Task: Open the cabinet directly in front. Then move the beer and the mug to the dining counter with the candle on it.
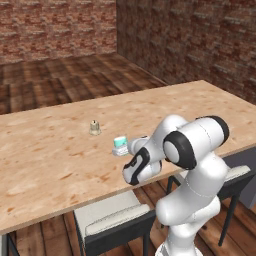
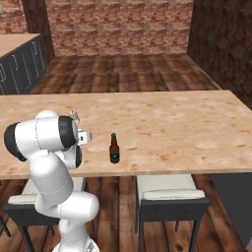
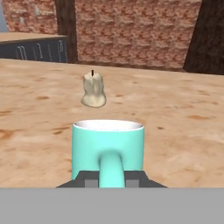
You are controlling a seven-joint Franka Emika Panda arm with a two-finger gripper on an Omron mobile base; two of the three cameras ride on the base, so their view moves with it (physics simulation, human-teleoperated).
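The mug [image 3: 108,151] is seen directly ahead of the hand [image 3: 111,178], upright on the bench [image 3: 183,131], its loop handle turned straight back toward the hand. The hand's two dark tips are drawn tight together on either side of that handle, so the mug is judged to be pinched by the handle; the log of the jaws agrees with a closed grip. From the left base view the mug [image 1: 120,145] is seen at the tip of the arm, just beyond the hand, low over the bench [image 1: 45,150]; whether its base is touching the surface cannot be told.

The candle [image 3: 93,89] stands beyond the mug, slightly to the hand's left, apart from it. The beer [image 2: 114,148] stands upright on the same bench, off to the hand's right, well apart from the mug [image 2: 84,137].

Handling, as judged:
- The mug is taken to be rigid ceramic, light, glazed and likely slick; chipping is possible if it is dropped or knocked.
- A handle pinch puts the weight off-centre, so tilting about the grip is to be expected; a gentle, level set-down is called for.
- The rim and wall are left free; the handle's root near the body is thought the steadiest hold.
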